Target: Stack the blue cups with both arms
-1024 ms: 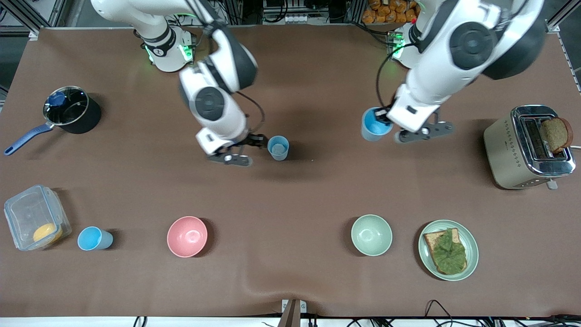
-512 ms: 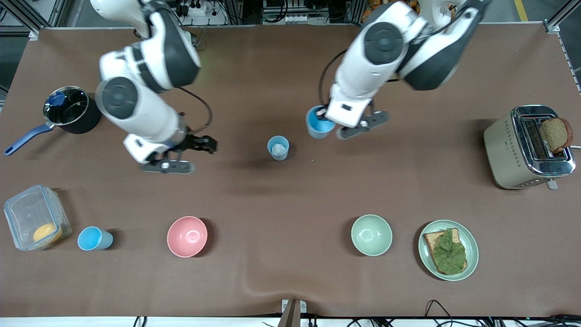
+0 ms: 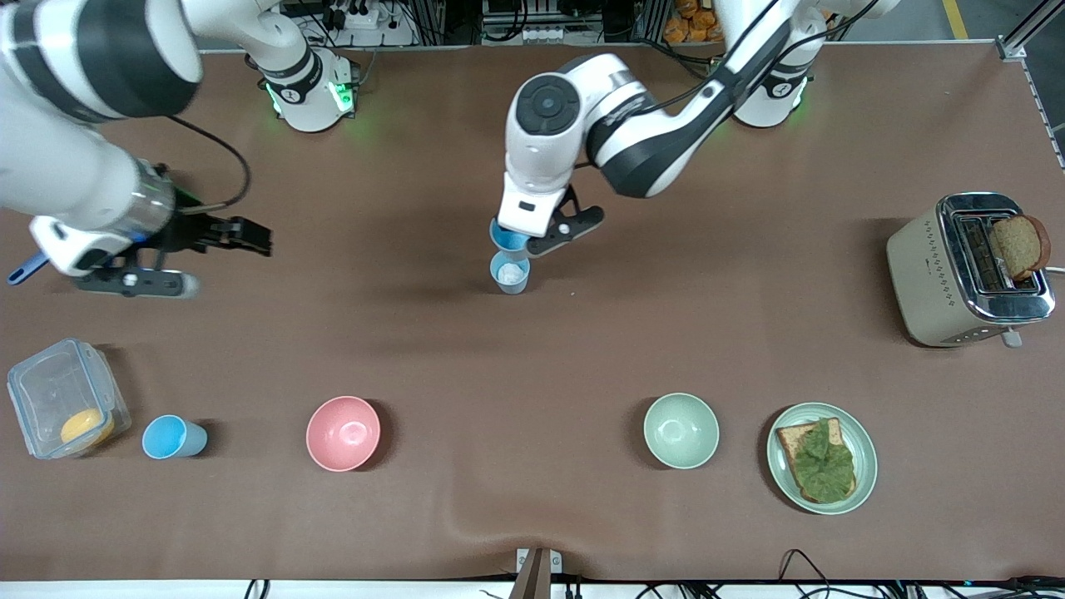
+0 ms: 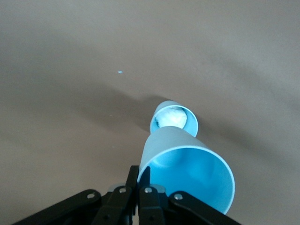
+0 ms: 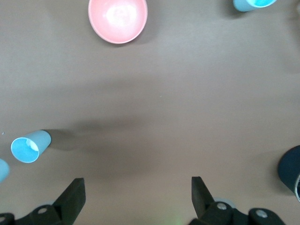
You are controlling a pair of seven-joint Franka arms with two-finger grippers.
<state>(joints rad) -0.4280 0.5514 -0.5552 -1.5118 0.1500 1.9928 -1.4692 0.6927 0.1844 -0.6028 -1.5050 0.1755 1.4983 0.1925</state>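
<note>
2 light, stiff plastic tumblers matter: we pinch the brighter blue cup (image 4: 187,171) by its rim in the left gripper (image 4: 140,187), just over the paler cup (image 3: 509,273) mid-table (easily tipped). Right gripper (image 3: 241,237) rises, fingers apart, near the dark saucepan (image 5: 290,171).

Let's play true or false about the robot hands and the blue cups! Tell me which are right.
1. The left hand holds a brighter blue cup. True.
2. That cup is over the pink bowl. False: it is over the paler cup standing on the table.
3. The right hand holds a cup. False: it is open and holds nothing.
4. Bread sticks out of the toaster. True.
</note>
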